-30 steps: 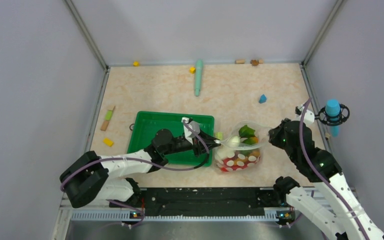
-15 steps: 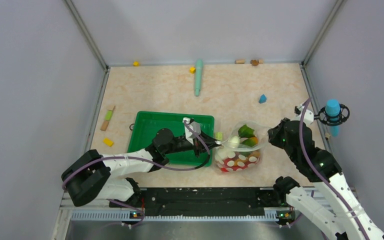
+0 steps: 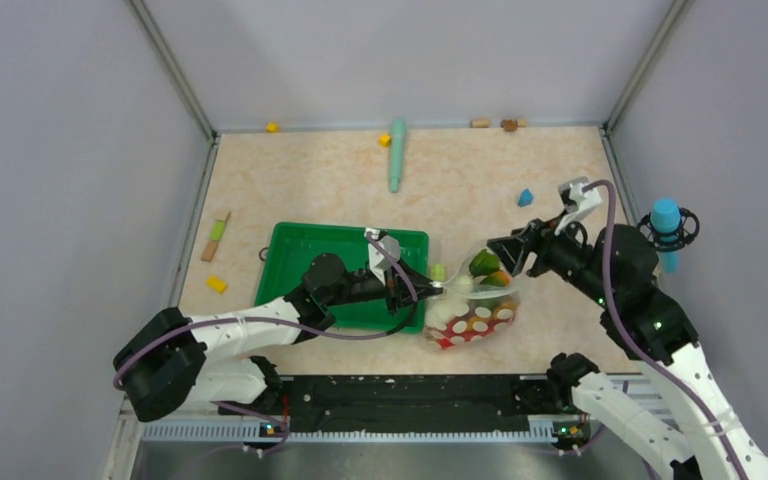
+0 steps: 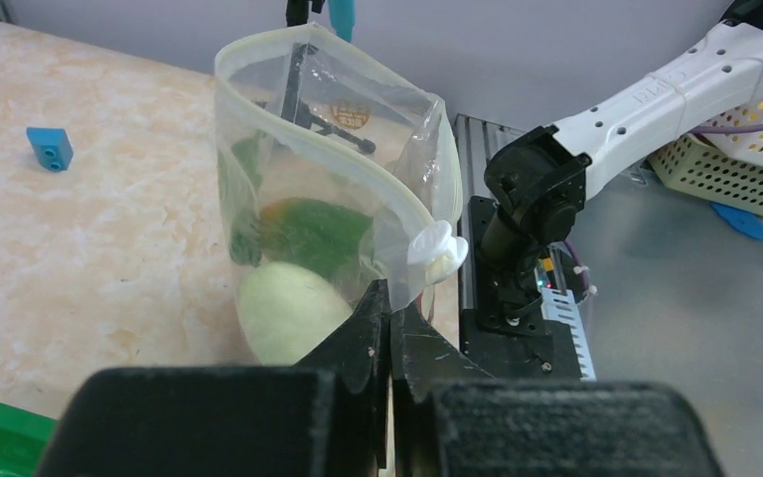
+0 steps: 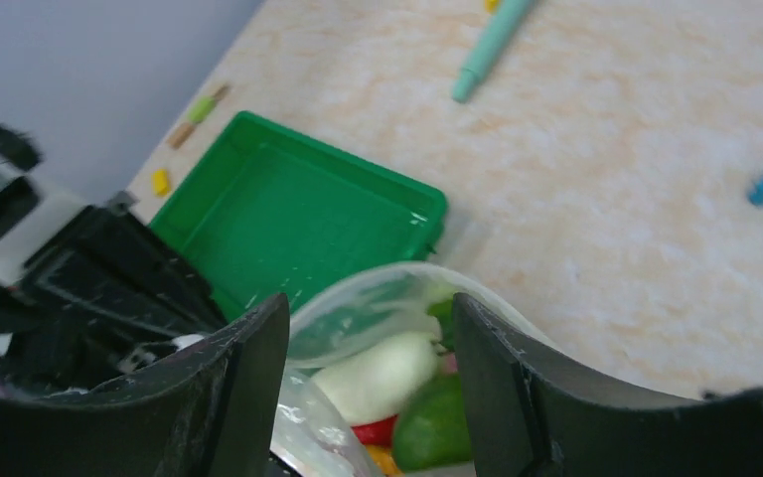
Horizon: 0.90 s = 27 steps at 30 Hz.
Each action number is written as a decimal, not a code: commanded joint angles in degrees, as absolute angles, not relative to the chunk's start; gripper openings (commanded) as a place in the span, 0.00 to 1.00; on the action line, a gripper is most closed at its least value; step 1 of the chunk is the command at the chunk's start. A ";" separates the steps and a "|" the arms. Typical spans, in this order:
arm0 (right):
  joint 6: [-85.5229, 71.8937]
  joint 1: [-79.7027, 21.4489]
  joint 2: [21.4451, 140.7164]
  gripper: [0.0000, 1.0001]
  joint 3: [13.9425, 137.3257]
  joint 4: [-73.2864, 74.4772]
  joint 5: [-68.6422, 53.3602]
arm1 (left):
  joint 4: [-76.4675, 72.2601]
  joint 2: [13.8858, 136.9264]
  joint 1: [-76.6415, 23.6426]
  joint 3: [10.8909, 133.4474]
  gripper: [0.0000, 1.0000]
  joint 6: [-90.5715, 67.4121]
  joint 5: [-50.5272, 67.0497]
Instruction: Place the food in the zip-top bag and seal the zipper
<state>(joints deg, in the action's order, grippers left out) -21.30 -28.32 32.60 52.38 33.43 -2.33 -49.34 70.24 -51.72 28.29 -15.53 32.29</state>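
Observation:
The clear dotted zip-top bag (image 3: 472, 312) stands right of the green tray, holding the food: a white radish (image 4: 288, 316), a green leaf (image 4: 318, 234), red and orange pieces. My left gripper (image 3: 430, 291) is shut on the bag's left mouth edge, and in the left wrist view its jaws (image 4: 389, 298) pinch the plastic just below the zipper (image 4: 353, 164) and a white tab (image 4: 438, 252). My right gripper (image 3: 505, 250) is open above the bag's right rim. In the right wrist view the bag (image 5: 397, 276) and radish (image 5: 382, 373) show between its spread fingers (image 5: 370, 308).
A green tray (image 3: 305, 250) lies left of the bag, under my left arm. A long teal stick (image 3: 397, 155) lies at the back, a blue block (image 3: 525, 197) behind my right gripper. Yellow and wooden blocks (image 3: 217, 284) sit along the left and back edges.
My right gripper has let go of the bag's right rim, opened, and lifted up and to the left. The bag's mouth has narrowed. My left gripper stays shut on the left edge.

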 commanded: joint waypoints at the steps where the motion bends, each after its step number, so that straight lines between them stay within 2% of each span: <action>1: -7.06 -27.95 40.07 0.61 58.67 26.22 -25.08 | -50.23 68.24 -51.68 30.47 0.00 -19.87 32.22; 3: -5.00 -27.98 41.67 0.61 58.51 23.04 -28.79 | -50.86 68.12 -51.68 30.12 0.00 -20.39 31.88; 8: 7.69 -28.08 40.27 0.62 52.02 12.67 -51.85 | -49.29 67.12 -51.68 30.14 0.00 -21.66 30.46; 11: 13.29 -29.01 39.74 0.66 50.48 10.51 -57.31 | -46.06 65.80 -51.68 30.53 0.00 -24.53 27.16; 16: 21.31 -32.97 44.94 0.66 54.42 18.32 -53.39 | -44.46 64.05 -51.68 29.91 0.00 -26.35 25.20; 22: 25.76 -39.70 53.07 0.57 57.28 23.98 -43.12 | -43.29 65.11 -51.68 31.20 0.00 -26.46 26.96; 27: 27.94 -40.21 54.38 0.52 57.71 24.81 -45.25 | -43.47 65.67 -51.68 31.19 0.00 -26.36 27.12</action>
